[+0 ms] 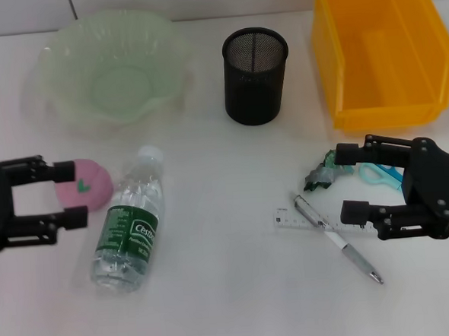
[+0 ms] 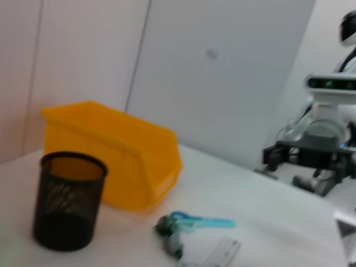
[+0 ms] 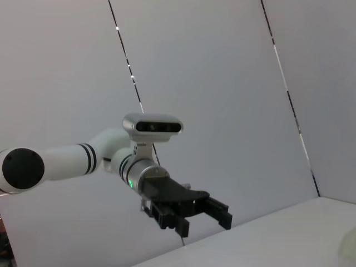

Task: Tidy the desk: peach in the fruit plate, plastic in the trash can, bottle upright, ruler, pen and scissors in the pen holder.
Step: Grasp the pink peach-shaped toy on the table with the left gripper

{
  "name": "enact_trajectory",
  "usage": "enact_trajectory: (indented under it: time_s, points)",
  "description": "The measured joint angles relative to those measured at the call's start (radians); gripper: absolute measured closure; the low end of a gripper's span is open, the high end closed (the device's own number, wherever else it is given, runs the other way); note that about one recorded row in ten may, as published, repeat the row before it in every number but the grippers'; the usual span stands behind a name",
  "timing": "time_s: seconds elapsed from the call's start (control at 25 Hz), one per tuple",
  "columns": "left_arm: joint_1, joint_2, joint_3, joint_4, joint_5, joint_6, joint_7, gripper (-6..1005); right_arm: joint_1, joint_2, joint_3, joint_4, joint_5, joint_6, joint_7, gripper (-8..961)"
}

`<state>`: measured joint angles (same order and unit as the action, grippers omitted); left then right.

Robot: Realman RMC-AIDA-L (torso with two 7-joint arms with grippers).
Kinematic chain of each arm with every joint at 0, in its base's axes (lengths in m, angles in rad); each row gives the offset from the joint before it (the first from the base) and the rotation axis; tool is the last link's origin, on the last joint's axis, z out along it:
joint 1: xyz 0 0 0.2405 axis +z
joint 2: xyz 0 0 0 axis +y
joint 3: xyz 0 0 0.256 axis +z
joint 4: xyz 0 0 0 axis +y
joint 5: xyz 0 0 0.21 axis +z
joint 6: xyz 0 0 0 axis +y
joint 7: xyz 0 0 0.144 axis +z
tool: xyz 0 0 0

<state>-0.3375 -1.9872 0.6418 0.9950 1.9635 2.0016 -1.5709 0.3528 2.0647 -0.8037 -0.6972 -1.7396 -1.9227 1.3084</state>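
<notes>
left hand [image 3: 192, 214] | fingers spread | above white table [image 3: 311, 233] | grey wall behind

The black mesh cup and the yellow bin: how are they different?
The pen holder is round, black wire mesh and narrow; the bin is boxy, solid yellow plastic and much wider. The pen holder stands mid-desk, the bin toward the robot's right. Both are upright, open-topped and look empty.

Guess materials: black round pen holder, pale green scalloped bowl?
Black round pen holder: looks like metal wire mesh, matte black; the weave shows through its wall. Pale green scalloped bowl: probably translucent plastic, possibly glass; the table shows faintly through its glossy rim.
</notes>
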Motion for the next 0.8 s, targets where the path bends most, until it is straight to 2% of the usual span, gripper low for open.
enact_trajectory:
  time_s: [0.04, 0.12, 0.16, 0.28, 0.4, 0.44, 0.48, 0.56, 0.68, 0.8]
  points:
    - [-0.005, 0.005, -0.001, 0.059, 0.015, -0.006, -0.042, 216, 0.000, 0.000, 0.000, 0.008, 0.000, 0.003, -0.004, 119]
    - [-0.011, 0.009, -0.001, 0.083, 0.030, -0.011, -0.060, 217, 0.000, 0.000, 0.000, 0.011, 0.000, 0.003, -0.006, 120]
    - [-0.030, 0.016, -0.001, 0.129, 0.079, -0.030, -0.103, 217, 0.000, 0.001, 0.000, 0.014, 0.000, 0.004, -0.007, 120]
    - [-0.072, 0.019, -0.008, 0.156, 0.180, -0.076, -0.145, 219, -0.006, 0.002, 0.000, 0.015, 0.000, 0.004, -0.009, 120]
    - [-0.113, 0.009, -0.008, 0.147, 0.291, -0.141, -0.160, 220, -0.015, 0.006, 0.003, 0.020, 0.000, 0.004, -0.010, 120]
    - [-0.113, 0.009, -0.008, 0.147, 0.291, -0.141, -0.160, 221, -0.017, 0.007, 0.005, 0.021, 0.000, 0.005, -0.010, 120]
    - [-0.148, -0.009, -0.004, 0.116, 0.376, -0.197, -0.165, 221, -0.019, 0.009, 0.006, 0.023, -0.001, 0.006, -0.011, 120]
    - [-0.163, -0.022, 0.000, 0.100, 0.413, -0.230, -0.163, 222, -0.022, 0.010, 0.007, 0.026, -0.003, 0.011, -0.011, 120]
    - [-0.173, -0.055, 0.034, 0.083, 0.479, -0.334, -0.159, 224, -0.025, 0.010, 0.007, 0.035, -0.004, 0.012, -0.011, 119]
    - [-0.173, -0.061, 0.048, 0.074, 0.490, -0.370, -0.159, 226, -0.025, 0.011, 0.008, 0.043, -0.006, 0.012, -0.011, 119]
